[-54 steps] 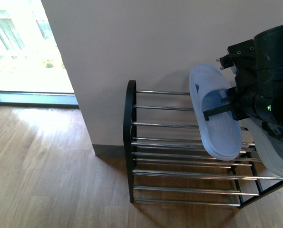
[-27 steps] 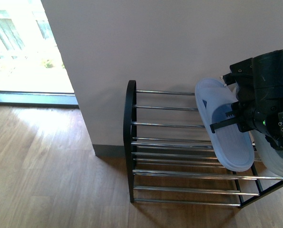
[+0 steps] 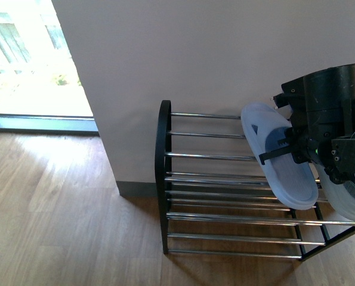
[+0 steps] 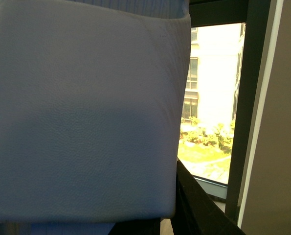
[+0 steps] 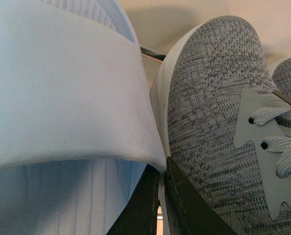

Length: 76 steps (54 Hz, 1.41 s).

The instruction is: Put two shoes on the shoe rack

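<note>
- The left claw (image 3: 272, 156) is clamped on the strap of the pale blue slide (image 3: 277, 179), which is held out of the front view, away from the shoe rack (image 3: 213, 156).
- The right claw (image 5: 160, 196) pinches the strap of a second slide (image 5: 62, 98), with a grey knit sneaker (image 5: 209, 107) just beside it.
- Best to level each sole onto the bars, clear of the sneaker, before letting go.
- Only the right wrist and front views show the sneaker. Only the front view shows the rack's tiers.

The tall black-framed rack of chrome bars (image 3: 225, 179) stands on the wooden floor (image 3: 58, 226) against the wall (image 3: 183, 53). A pale blue rubber slide (image 3: 278, 156) hangs tilted over its right part, a grey knit sneaker (image 5: 218, 122) just beside it.
</note>
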Motion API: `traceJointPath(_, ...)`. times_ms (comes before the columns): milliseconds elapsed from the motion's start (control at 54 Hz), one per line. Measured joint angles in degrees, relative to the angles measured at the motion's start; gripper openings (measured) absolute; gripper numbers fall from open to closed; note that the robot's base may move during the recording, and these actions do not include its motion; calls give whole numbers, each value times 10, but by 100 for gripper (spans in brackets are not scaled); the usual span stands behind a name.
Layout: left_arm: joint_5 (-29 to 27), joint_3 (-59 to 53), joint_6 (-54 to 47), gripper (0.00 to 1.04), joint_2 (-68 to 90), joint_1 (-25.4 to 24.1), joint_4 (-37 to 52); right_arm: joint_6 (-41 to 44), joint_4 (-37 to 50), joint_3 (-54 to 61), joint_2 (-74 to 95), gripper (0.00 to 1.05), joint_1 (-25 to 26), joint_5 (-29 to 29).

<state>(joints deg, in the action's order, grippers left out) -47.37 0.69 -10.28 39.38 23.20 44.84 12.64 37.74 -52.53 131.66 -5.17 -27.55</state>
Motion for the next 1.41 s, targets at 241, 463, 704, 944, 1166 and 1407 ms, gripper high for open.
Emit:
traceJointPath(241,0,0,0,2,0,0,0,3,0,-3,1,1,4,-1)
traceJointPath(463,0,0,0,2,0,0,0,3,5,-1,1,15,3,9)
traceJointPath(704,0,0,0,2,0,0,0,3,3,3,-6,54,5,12)
traceJointPath(944,0,0,0,2,0,0,0,10,-14,20,-54,85,5,17)
traceJointPath(1166,0,0,0,2,0,0,0,55,-68,56,-181,95,16,43)
traceJointPath(1407,0,0,0,2,0,0,0,81,-67,136,-342,96,49,118)
